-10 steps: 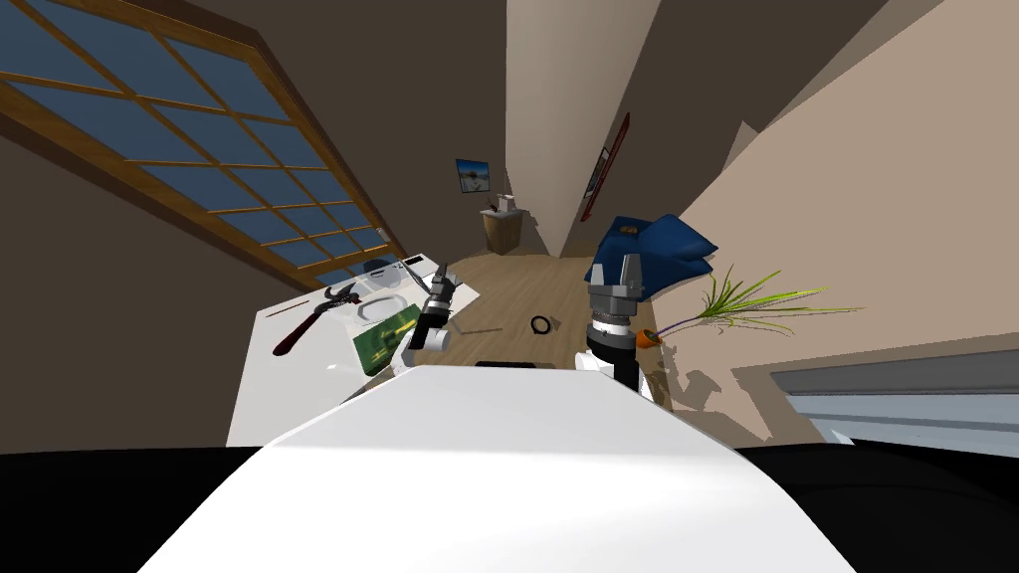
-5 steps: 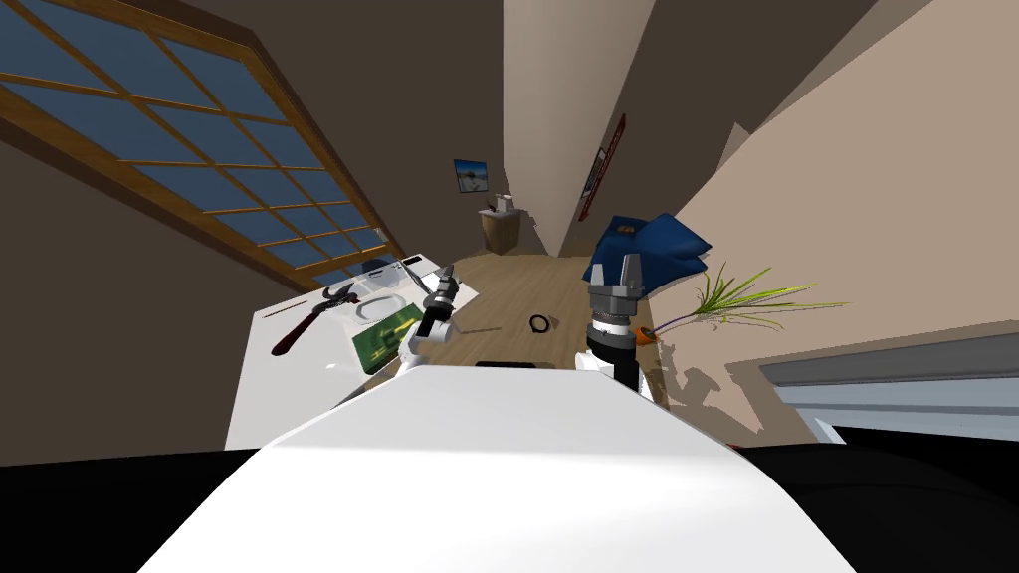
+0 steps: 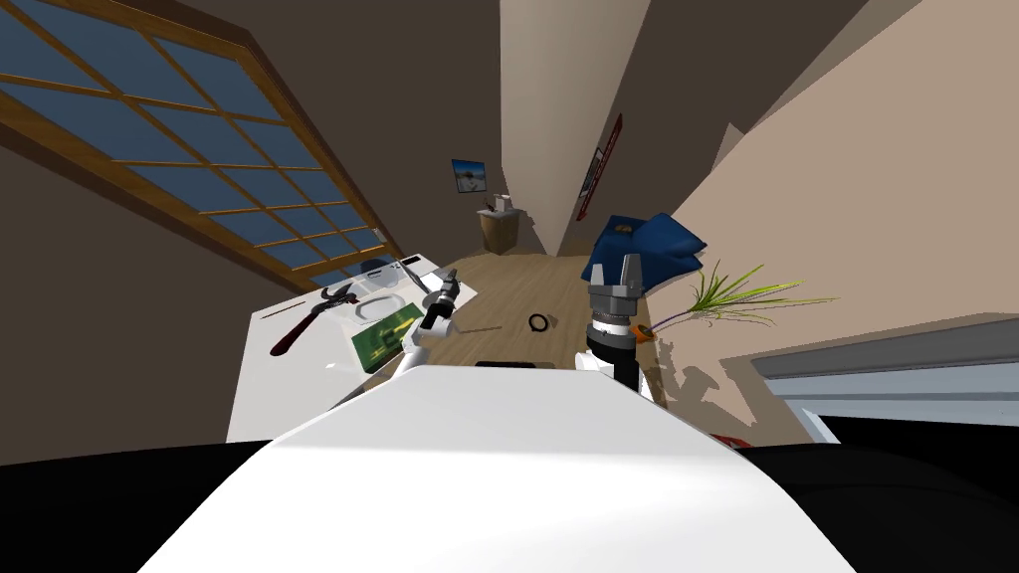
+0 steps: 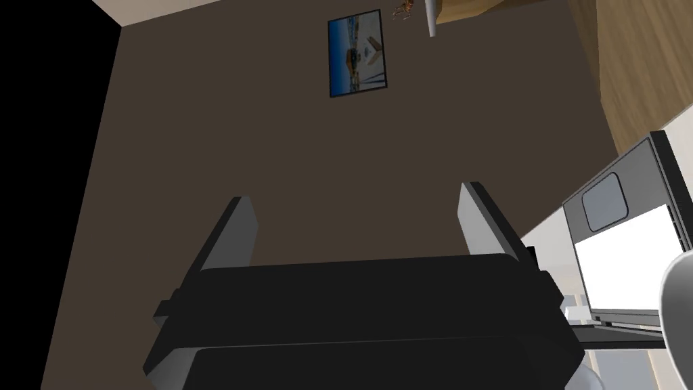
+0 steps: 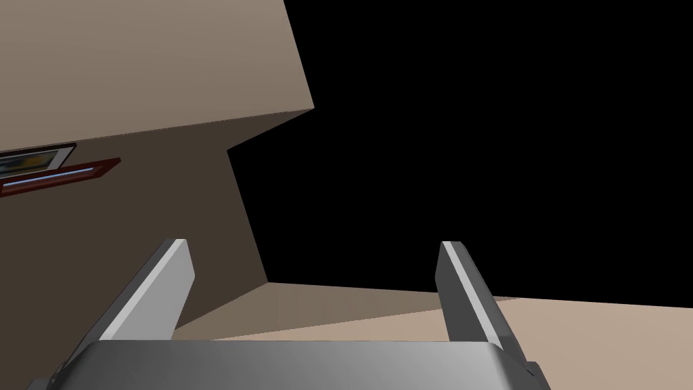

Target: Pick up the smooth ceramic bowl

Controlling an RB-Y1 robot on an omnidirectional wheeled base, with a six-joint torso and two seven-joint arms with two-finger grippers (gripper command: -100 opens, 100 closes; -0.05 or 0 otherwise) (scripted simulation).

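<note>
Bowl (image 3: 378,305), pale, lies on the white surface (image 3: 261,390) near the left tool (image 4: 355,196), which gapes empty. Right tool (image 3: 617,261) likewise spread, holding nothing.

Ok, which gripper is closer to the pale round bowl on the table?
Left. The left gripper, open, is at the edge of the white table near the pale round bowl; the right gripper, open, is much farther off over the wooden floor.
</note>
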